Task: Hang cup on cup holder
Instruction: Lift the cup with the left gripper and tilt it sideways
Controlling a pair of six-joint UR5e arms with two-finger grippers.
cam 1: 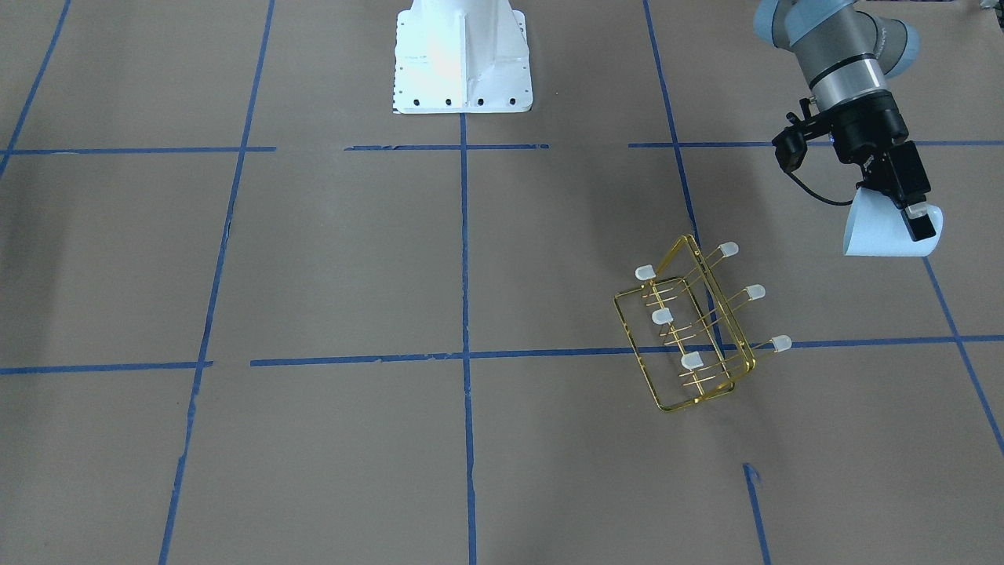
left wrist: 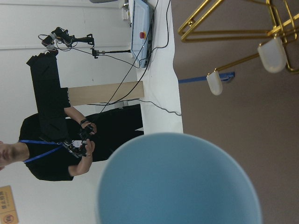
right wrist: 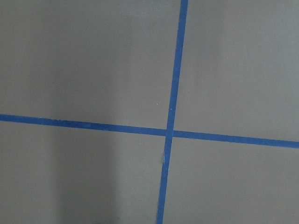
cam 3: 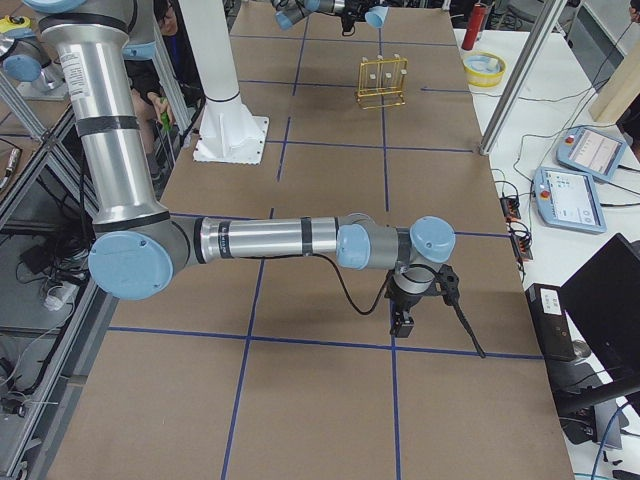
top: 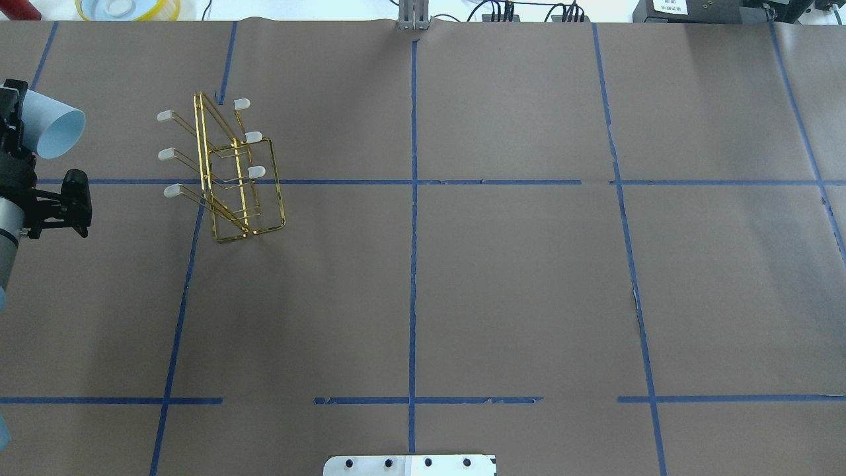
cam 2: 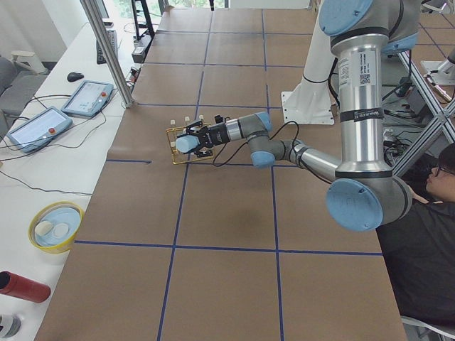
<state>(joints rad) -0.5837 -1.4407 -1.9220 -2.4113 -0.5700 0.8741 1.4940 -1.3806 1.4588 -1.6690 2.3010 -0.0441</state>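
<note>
The pale blue cup [cam 1: 882,231] is held on its side in my left gripper [cam 1: 910,220], one black finger [cam 1: 919,222] across its wall. Its open mouth faces the cup holder [cam 1: 690,329], a gold wire rack with white-capped prongs that stands tilted on the brown table. The cup hangs above the table, apart from the rack, at the left edge of the overhead view [top: 56,132]; the rack [top: 228,172] is to its right. The left wrist view shows the cup's rim [left wrist: 177,182] and two prong caps [left wrist: 273,53]. My right gripper [cam 3: 403,322] hangs low over the table far from both; it is empty, but I cannot tell whether it is open or closed.
The robot's white base [cam 1: 463,59] stands at the table's near middle. A yellow bowl [top: 129,8] and a red can [top: 20,8] sit beyond the far left edge. Blue tape lines [right wrist: 170,130] cross the table. Operators stand at the sides.
</note>
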